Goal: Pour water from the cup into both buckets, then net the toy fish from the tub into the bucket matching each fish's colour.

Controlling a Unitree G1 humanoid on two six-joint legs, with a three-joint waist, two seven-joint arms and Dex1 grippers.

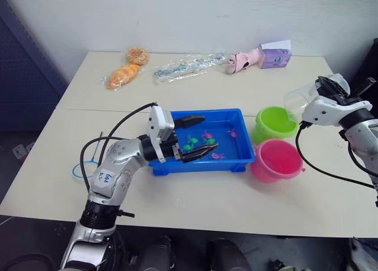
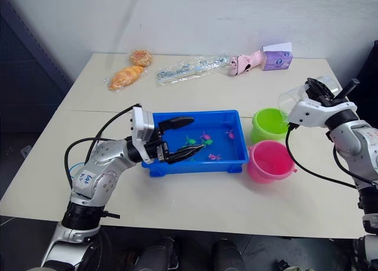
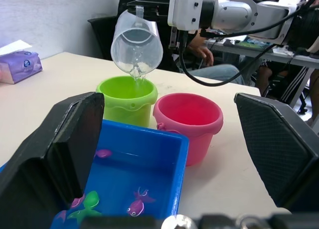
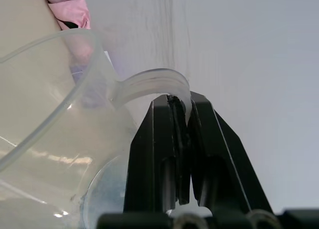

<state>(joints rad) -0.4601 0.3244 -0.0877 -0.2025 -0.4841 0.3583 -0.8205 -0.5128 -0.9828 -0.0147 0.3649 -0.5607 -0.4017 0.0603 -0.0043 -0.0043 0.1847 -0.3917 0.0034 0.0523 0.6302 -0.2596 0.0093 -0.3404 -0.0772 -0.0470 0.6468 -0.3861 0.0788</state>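
Silver-grey jointed arms, black looping cables, white wrist blocks, blue-marked sticker on left forearm

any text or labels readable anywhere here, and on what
Nothing reads clearly.
White sticker with blue handwriting on the left arm: too small to read.
Purple tissue pack: printed marks, too blurred to read.
Clear wrapper at the table's far side: print too small to read.

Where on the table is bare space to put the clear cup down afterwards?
Free: the front strip of the beige table, before the shallow blue plastic tub and the round pink plastic bucket; also the middle band behind the tub. Crowded: the tub, pink bucket and lime green bucket stand close together, with the left claw over the tub.
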